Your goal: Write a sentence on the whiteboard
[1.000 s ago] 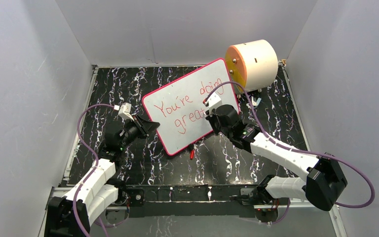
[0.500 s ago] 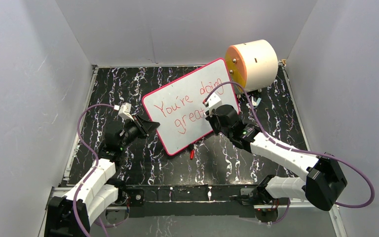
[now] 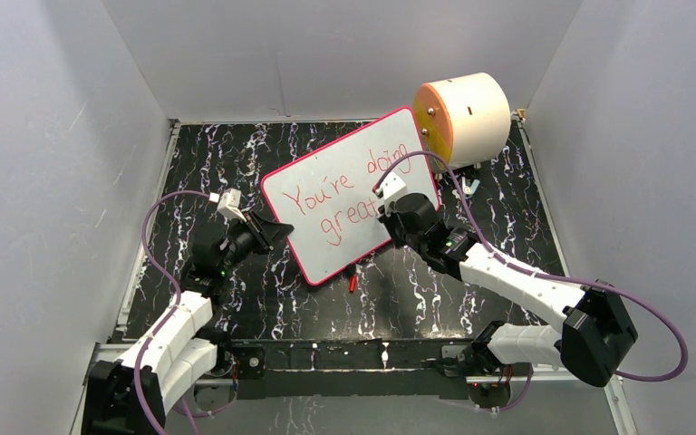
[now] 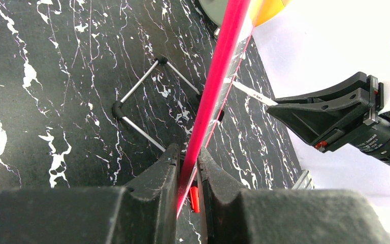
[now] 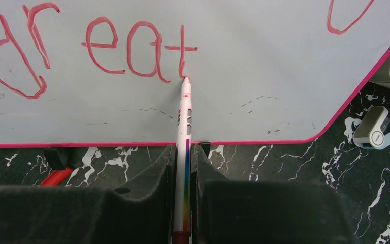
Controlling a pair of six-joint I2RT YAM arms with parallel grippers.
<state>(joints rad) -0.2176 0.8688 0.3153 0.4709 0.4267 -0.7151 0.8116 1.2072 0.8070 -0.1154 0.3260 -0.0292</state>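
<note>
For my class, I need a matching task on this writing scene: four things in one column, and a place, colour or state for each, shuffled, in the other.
Column A
1. whiteboard
2. marker
3. cylinder
4. sentence

Column B
a. orange face, at the table's far right corner
b. red, in two lines
c. gripped in the right claw, tip at the "t" of "great"
d. pink-red edge clamped in the left claw

Pairs: 1-d, 2-c, 3-a, 4-b

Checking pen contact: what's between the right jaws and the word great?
A marker, clamped in the right gripper, tip at the t of the sentence; right wrist view.
</note>
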